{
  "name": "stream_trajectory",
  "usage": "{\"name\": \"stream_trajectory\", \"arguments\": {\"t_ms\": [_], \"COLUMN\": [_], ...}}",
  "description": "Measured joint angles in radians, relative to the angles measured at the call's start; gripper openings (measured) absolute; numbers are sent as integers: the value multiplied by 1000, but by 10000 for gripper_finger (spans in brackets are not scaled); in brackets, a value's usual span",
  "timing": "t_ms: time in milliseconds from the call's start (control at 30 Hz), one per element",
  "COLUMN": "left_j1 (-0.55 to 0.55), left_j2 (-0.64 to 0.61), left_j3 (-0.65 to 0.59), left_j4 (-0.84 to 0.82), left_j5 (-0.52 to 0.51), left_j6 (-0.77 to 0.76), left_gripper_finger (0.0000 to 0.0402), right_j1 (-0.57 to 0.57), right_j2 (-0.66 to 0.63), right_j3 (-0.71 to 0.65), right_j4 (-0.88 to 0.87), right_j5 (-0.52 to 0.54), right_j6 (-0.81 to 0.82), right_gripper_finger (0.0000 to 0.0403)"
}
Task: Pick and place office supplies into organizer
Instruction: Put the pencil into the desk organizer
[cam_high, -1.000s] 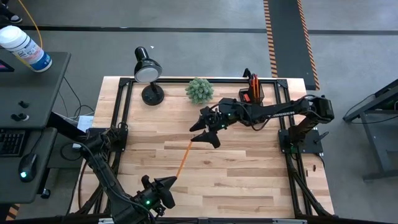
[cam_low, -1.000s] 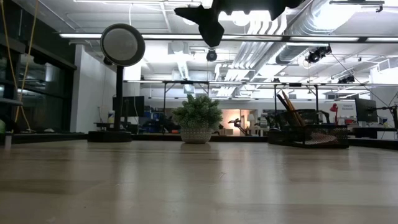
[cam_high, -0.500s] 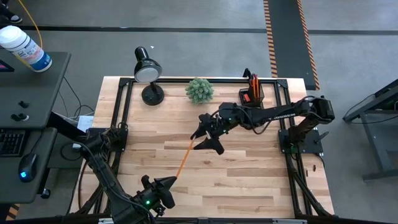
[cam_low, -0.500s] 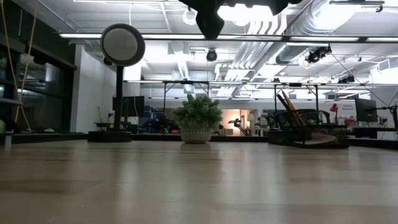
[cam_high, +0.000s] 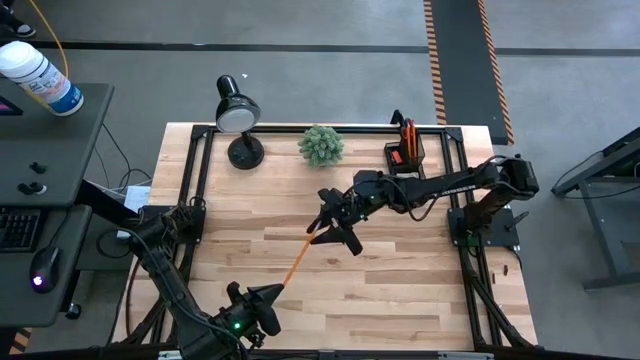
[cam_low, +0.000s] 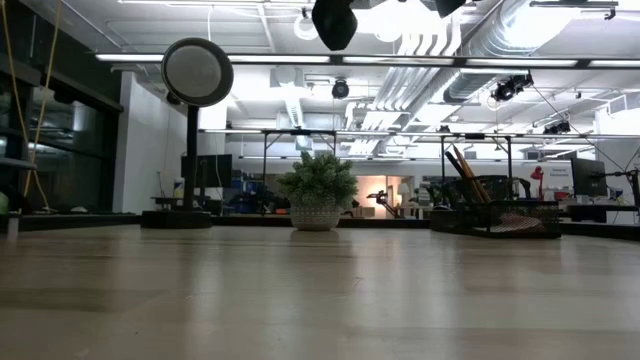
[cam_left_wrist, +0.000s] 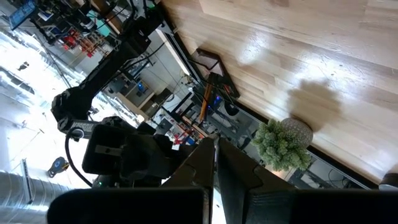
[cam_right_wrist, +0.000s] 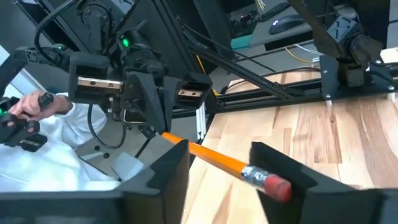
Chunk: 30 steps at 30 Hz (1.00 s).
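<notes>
We see the orange pencil (cam_high: 296, 256) lying diagonally near the middle of the high frame, its upper end between the fingers of the right gripper (cam_high: 331, 229). In the right wrist view the pencil (cam_right_wrist: 211, 155) shows its metal ferrule and pink eraser between the two dark fingers (cam_right_wrist: 168, 171), which stand partly apart on either side of it; we cannot tell whether they touch it. A second ago that gripper hung slightly further up the high frame with its fingers spread wide; since then it has moved down over the pencil's end and its fingers have narrowed. In the low view its dark shape (cam_low: 334, 22) now sits at the top edge, with less of it in view than before.

The black mesh organizer (cam_high: 404, 153) stands in the upper right of the table (cam_high: 400, 290), unchanged, with red-handled scissors (cam_high: 408, 133) and other sticks upright in it. The small green plant (cam_high: 321, 145) and the black desk lamp (cam_high: 238, 112) stay along the top edge.

The left gripper (cam_high: 262, 305) waits at the bottom of the frame, fingers pressed together, where it was before.
</notes>
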Motion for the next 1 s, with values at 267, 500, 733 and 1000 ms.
{"name": "stream_trajectory", "arguments": {"t_ms": [267, 500, 733, 1000], "left_j1": [-1, 0, 0, 0], "left_j2": [1, 1, 1, 1], "left_j3": [0, 0, 0, 0], "left_j4": [-1, -5, -7, -12], "left_j5": [-6, -10, 14, 90], "left_j6": [0, -1, -48, -165], "left_gripper_finger": [0, 0, 0, 0], "right_j1": [20, 23, 16, -34], "right_j2": [-1, 0, -39, -254], "right_j3": [1, 1, 0, 0], "right_j4": [32, 19, -49, -378], "right_j5": [0, 62, 178, 572], "right_j6": [-58, -98, -150, -213], "right_gripper_finger": [30, 20, 14, 14]}}
